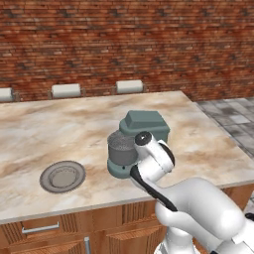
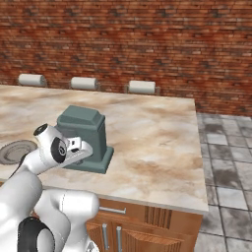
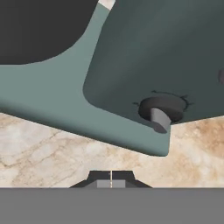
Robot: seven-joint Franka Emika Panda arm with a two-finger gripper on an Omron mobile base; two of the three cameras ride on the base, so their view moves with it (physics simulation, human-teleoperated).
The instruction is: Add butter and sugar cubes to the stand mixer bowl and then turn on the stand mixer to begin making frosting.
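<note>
Hand view showed the gripper (image 3: 111,178) fully closed and empty, aimed at the knob (image 3: 161,112) on the mixer (image 3: 175,57), likely to push it on. The mixer stood on the table (image 1: 44,129), bowl (image 1: 122,149) seated.

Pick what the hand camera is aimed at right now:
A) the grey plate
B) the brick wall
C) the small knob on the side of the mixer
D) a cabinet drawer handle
C: in the hand view the dark knob on the teal mixer sits just ahead of the shut gripper.
</note>
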